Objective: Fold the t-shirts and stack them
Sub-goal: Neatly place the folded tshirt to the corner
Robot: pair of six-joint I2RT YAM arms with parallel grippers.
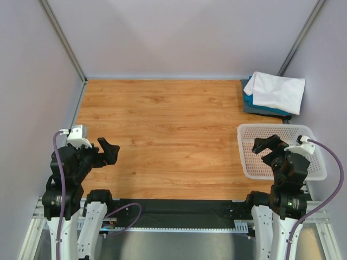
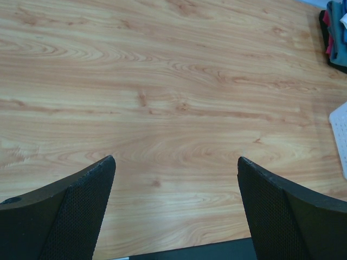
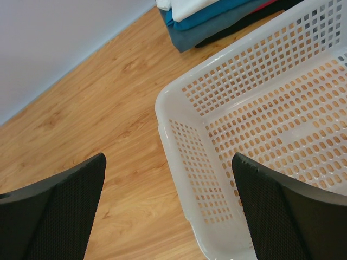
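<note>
**Hazards: stack in far corner**

Left pincer (image 1: 108, 150), right pincer (image 1: 269, 144): both apart, holding nothing, at near bench (image 1: 162, 135) edge. Basket (image 1: 276, 125) (white mesh) under right pincer: likely snag on any reach. T-shirts (image 1: 276, 91), far right corner: white one askew on top, could slide.

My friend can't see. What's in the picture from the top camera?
A stack of folded t-shirts, white on top, sits far right on the wooden table. Nearer, a white mesh basket lies under the open right gripper; the left gripper is open too.

Lower t-shirts (image 1: 249, 102) mostly under white t-shirt (image 1: 277, 91)
</note>
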